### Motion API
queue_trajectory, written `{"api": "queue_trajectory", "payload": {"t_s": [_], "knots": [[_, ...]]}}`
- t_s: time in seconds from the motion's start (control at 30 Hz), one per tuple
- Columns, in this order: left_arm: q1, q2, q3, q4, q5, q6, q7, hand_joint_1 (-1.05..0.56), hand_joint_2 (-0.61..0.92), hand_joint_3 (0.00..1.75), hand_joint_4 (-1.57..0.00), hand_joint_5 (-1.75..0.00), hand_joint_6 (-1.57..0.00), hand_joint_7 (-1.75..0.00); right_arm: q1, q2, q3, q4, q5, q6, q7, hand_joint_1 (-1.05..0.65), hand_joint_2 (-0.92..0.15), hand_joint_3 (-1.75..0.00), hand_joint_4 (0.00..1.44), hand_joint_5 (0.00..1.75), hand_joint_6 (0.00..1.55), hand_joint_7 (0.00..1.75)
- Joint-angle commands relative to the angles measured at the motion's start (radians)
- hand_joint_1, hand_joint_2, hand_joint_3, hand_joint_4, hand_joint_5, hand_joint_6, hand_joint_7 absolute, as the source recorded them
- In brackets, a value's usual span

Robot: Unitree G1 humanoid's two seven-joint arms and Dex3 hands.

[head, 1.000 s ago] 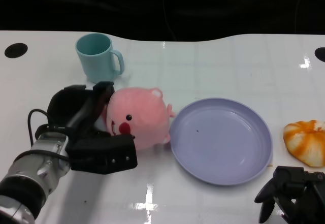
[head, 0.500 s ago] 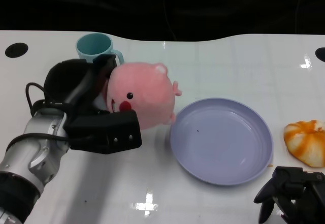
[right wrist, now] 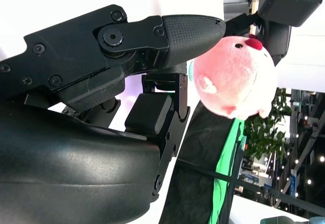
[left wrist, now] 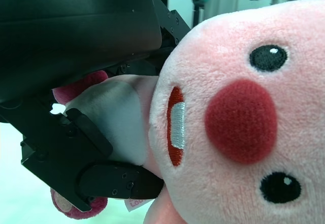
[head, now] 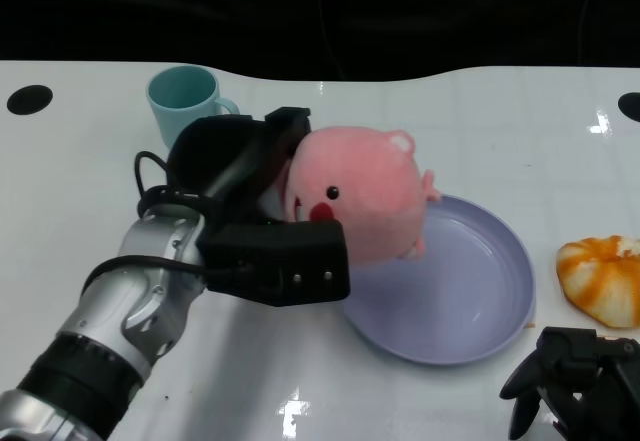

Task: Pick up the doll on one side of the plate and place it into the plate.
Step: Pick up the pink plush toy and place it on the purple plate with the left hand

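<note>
Behind the left hand point(head: 262, 223) gripping the doll point(head: 362, 193) stands a cup point(head: 184, 99) — an orange bun point(head: 604, 279) right of the plate point(head: 480, 291).

The plate's point(head: 470, 301) rim nearest the left hand point(head: 265, 226) is hidden behind the doll point(head: 365, 196). The right hand point(head: 575, 381) is cut off by the frame's lower edge.

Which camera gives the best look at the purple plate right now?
The head view: it shows the plate almost whole, with only its far-left part hidden behind the pink doll and the left hand holding it. The left wrist view shows no plate, just doll and fingers. The right wrist view shows no clear plate either.
</note>
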Motion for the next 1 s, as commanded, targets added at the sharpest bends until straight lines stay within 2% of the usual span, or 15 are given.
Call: {"api": "queue_trajectory", "payload": {"t_s": [0.03,0.17,0.33,0.47,0.5,0.53,0.6,0.63,0.67,0.7,0.77,0.87,0.9,0.97,1.0], "knots": [[-0.051,-0.024,-0.009,0.004,0.013,0.028,-0.03,-0.26,0.56,0.96,-0.9,-1.75,-0.62,-1.75,0.006,-0.003,0.002,-0.008,-0.005,-0.006,-0.006,-0.98,-0.92,-0.36,1.07,1.29,1.08,0.93],[-0.077,-0.064,-0.02,0.02,0.006,0.052,-0.071,-0.24,0.59,0.93,-0.88,-1.75,-0.62,-1.75,0.008,-0.005,0.004,-0.011,-0.006,-0.005,-0.006,-0.98,-0.92,-0.36,1.07,1.29,1.07,0.94],[-0.11,-0.115,-0.043,0.06,0.005,0.072,-0.105,-0.26,0.6,0.85,-0.85,-1.75,-0.67,-1.54,0.013,-0.005,0.01,-0.019,0.0,-0.001,-0.003,-0.98,-0.92,-0.35,1.06,1.3,1.07,0.94],[-0.134,-0.157,-0.075,0.104,0.016,0.06,-0.09,-0.27,0.7,0.62,-0.84,-1.75,-0.71,-1.25,0.019,-0.002,0.015,-0.027,0.003,0.006,-0.005,-0.97,-0.92,-0.35,1.06,1.3,1.06,0.94],[-0.138,-0.163,-0.079,0.113,0.017,0.057,-0.086,-0.28,0.73,0.53,-0.84,-1.75,-0.73,-1.03,0.02,-0.002,0.017,-0.03,0.004,0.008,-0.005,-0.97,-0.92,-0.35,1.06,1.3,1.06,0.94],[-0.141,-0.167,-0.082,0.12,0.017,0.054,-0.084,-0.28,0.75,0.5,-0.84,-1.75,-0.76,-0.94,0.022,-0.002,0.018,-0.031,0.005,0.01,-0.006,-0.97,-0.92,-0.34,1.06,1.3,1.06,0.94],[-0.15,-0.18,-0.088,0.144,0.02,0.048,-0.076,-0.29,0.77,0.46,-0.84,-1.75,-0.78,-0.86,0.022,-0.003,0.02,-0.031,0.002,0.005,-0.007,-0.97,-0.92,-0.34,1.06,1.3,1.06,0.94],[-0.157,-0.191,-0.091,0.164,0.021,0.042,-0.069,-0.28,0.76,0.48,-0.86,-1.75,-0.72,-1.23,0.023,-0.003,0.021,-0.03,-0.002,0.002,-0.008,-0.97,-0.92,-0.34,1.06,1.3,1.07,0.94],[-0.164,-0.205,-0.092,0.183,0.018,0.037,-0.067,-0.28,0.75,0.5,-0.86,-1.75,-0.69,-1.4,0.023,-0.005,0.022,-0.03,-0.006,-0.002,-0.009,-0.97,-0.92,-0.35,1.06,1.3,1.07,0.94],[-0.17,-0.216,-0.094,0.202,0.017,0.031,-0.062,-0.28,0.75,0.52,-0.86,-1.75,-0.66,-1.28,0.024,-0.005,0.023,-0.03,-0.008,-0.005,-0.01,-0.97,-0.92,-0.35,1.06,1.31,1.07,0.95],[-0.182,-0.235,-0.096,0.231,0.016,0.032,-0.062,-0.29,0.75,0.55,-0.83,-1.75,-0.73,-0.98,0.024,-0.005,0.025,-0.03,-0.006,-0.006,-0.007,-0.98,-0.92,-0.36,1.06,1.31,1.06,0.95],[-0.195,-0.258,-0.098,0.266,0.007,0.026,-0.065,-0.28,0.76,0.52,-0.79,-1.75,-0.82,-0.65,0.028,-0.002,0.029,-0.035,-0.001,-0.002,-0.007,-0.98,-0.92,-0.35,1.05,1.31,1.06,0.95],[-0.197,-0.263,-0.098,0.276,0.004,0.02,-0.064,-0.27,0.77,0.5,-0.78,-1.75,-0.85,-0.71,0.029,-0.002,0.03,-0.038,-0.002,0.0,-0.009,-0.98,-0.92,-0.35,1.05,1.31,1.06,0.95],[-0.199,-0.267,-0.096,0.288,-0.001,0.007,-0.066,-0.25,0.8,0.44,-0.79,-1.75,-0.74,-1.2,0.033,-0.002,0.031,-0.045,-0.003,0.003,-0.011,-0.98,-0.92,-0.35,1.05,1.31,1.06,0.95],[-0.202,-0.268,-0.095,0.293,-0.007,0.002,-0.075,-0.25,0.81,0.4,-0.77,-1.75,-0.73,-1.18,0.034,-0.002,0.032,-0.047,-0.001,0.001,-0.009,-0.98,-0.92,-0.35,1.05,1.31,1.06,0.95]]}}
